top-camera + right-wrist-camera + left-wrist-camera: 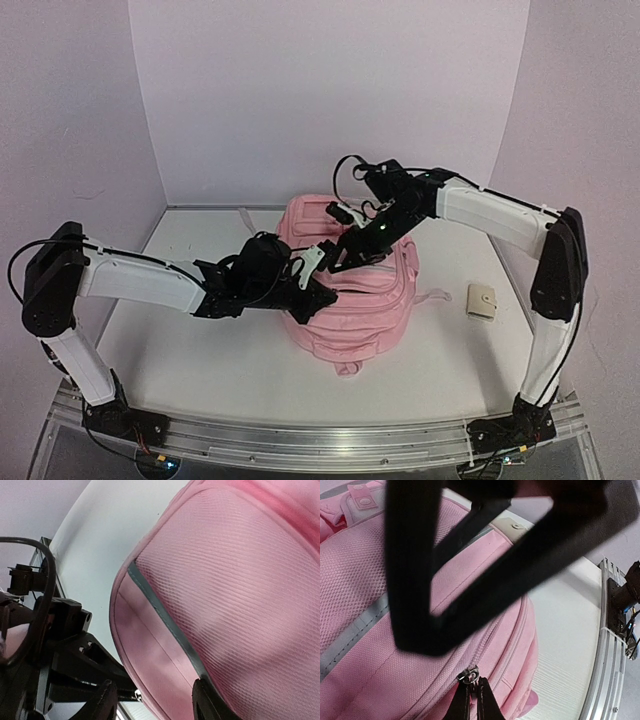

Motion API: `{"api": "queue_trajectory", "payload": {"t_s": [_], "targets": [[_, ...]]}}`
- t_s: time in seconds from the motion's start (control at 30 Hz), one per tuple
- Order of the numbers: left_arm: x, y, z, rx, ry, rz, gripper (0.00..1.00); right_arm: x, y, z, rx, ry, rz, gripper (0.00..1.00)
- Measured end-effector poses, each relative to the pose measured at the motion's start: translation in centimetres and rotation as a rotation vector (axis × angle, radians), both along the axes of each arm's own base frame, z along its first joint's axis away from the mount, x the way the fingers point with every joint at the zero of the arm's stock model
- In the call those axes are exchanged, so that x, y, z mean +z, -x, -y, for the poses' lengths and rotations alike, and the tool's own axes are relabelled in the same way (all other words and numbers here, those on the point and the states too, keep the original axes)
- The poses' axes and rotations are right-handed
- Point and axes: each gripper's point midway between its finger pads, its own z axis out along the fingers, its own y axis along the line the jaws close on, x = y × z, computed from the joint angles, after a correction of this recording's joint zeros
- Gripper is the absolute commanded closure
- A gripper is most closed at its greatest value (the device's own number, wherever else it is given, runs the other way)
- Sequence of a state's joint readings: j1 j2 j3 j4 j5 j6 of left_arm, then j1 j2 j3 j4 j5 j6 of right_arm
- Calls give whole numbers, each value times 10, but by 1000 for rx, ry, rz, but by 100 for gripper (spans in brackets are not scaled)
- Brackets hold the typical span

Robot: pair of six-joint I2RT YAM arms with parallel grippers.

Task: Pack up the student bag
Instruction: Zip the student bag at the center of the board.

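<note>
The student bag (365,300), large, soft and pink, lies in the middle of the table. My left gripper (322,292) rests on its front left side. In the left wrist view this gripper (471,684) is shut on a metal zip pull (469,675) at a zipper seam of the bag (365,605). My right gripper (345,262) hovers over the bag's top, close to the left one. In the right wrist view its fingers (102,702) stand apart, open (154,700), just over the bag's mesh pocket (250,580) with grey trim.
A small beige wallet-like thing (483,301) lies on the table right of the bag. The right arm's black gripper (470,555) looms blurred over the left wrist view. The table's metal front rail (610,630) runs along the right.
</note>
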State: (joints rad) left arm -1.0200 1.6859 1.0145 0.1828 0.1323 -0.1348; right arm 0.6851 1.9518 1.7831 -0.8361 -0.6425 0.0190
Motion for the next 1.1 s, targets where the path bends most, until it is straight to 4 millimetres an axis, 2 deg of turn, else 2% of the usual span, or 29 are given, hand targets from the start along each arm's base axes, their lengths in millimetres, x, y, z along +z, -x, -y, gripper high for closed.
{"api": "queue_trajectory", "payload": {"t_s": [0.17, 0.3, 0.43, 0.57, 0.7, 1.0, 1.03, 1.1], "targets": [[0, 2, 1, 6, 15, -32, 100, 27, -15, 50, -110, -47, 25, 26], [2, 0, 0, 13, 24, -45, 100, 39, -27, 91, -218, -67, 37, 23], [7, -1, -4, 21, 30, -52, 100, 16, -26, 117, -281, -44, -31, 22], [12, -5, -9, 33, 36, -54, 100, -20, -18, 126, -296, -25, -156, 25], [10, -6, -12, 39, 27, -71, 100, -34, -13, 117, -278, -74, -266, 40], [13, -3, -11, 28, 2, -117, 100, -34, -9, 94, -275, -185, -418, 96], [14, -3, -9, 26, -1, -118, 100, -34, -9, 93, -282, -194, -435, 100], [13, -1, -2, 16, -6, -121, 100, -33, -10, 91, -294, -205, -459, 100]]}}
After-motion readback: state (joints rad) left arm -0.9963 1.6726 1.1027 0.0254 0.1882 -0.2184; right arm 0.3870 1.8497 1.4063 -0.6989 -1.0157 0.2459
